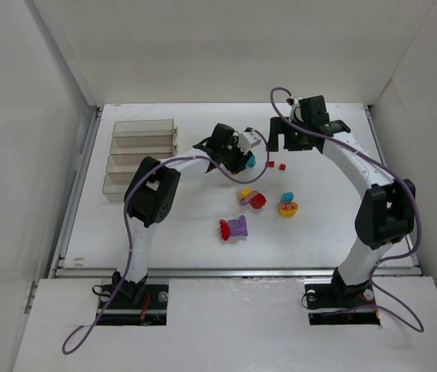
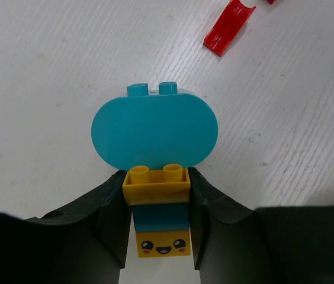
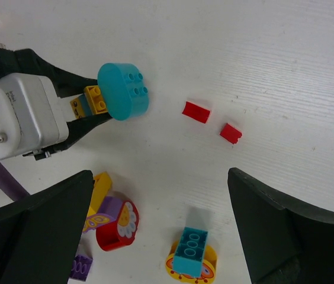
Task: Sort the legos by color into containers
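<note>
My left gripper [image 2: 158,213] is shut on a clump of legos: a yellow brick with a smiling face, a blue brick, a yellow brick [image 2: 156,184] and a cyan oval plate [image 2: 154,131]. In the top view it [image 1: 247,160] holds the clump over the table's middle. My right gripper [image 1: 300,143] is open and empty, high over two small red bricks [image 3: 196,112] [image 3: 231,133]. The four clear containers [image 1: 141,153] stand in a row at the far left.
A yellow, purple and red clump [image 3: 112,216] lies on the table, with a cyan brick on a yellow oval [image 3: 192,251] to its right. A red and purple clump [image 1: 234,227] lies nearer the bases. White walls enclose the table.
</note>
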Controlling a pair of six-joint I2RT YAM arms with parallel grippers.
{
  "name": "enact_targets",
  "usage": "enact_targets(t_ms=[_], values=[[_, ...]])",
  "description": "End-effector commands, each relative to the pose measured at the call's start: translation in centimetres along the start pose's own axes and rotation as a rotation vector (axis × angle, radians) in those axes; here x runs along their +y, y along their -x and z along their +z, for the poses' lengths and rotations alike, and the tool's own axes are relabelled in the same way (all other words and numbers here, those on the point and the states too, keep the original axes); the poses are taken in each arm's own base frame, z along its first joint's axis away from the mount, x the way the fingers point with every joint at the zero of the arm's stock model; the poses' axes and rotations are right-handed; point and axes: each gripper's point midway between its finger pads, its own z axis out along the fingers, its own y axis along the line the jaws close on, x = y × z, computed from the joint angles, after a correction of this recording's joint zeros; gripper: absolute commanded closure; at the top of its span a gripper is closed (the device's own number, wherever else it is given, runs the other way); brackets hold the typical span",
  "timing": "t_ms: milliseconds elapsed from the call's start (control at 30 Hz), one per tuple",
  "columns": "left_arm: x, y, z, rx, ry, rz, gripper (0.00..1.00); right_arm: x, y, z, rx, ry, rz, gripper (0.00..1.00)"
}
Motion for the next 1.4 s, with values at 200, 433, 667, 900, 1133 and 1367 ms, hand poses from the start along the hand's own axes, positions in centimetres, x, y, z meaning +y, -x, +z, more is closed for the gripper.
enact_targets(t_ms=[200,433,667,900,1133,1367], values=[[0.9,3.3,-0.6,-0.070,0.049,-0.018,1.00,-0.3,2.9,-0.7,-0.067,0.078,-0.004,0.00],[-0.1,10.2,-8.9,-0.202,0.006,0.105,1.00,1.8,7.9,-4.8,-0.157,0.267,-0.038,0.00],[-2.1,14.2,-16.2,-0.325,-0.007,0.223,1.00,7.3,8.0,-6.0,-0.206,0.483,-0.090,0.00],[-5.1,15.0,-19.0,-0.393,-0.024,0.261,1.00,12.1,7.8,-6.9,-0.240,0.719,-0.067,0.00],[-4.0,13.9,-19.7,-0.390,0.033,0.250,1.00,12.4,8.0,-9.1,-0.295,0.681,-0.079,0.00],[-3.8,13.7,-20.5,-0.404,0.045,0.226,1.00,11.4,7.9,-9.8,-0.309,0.621,-0.055,0.00]])
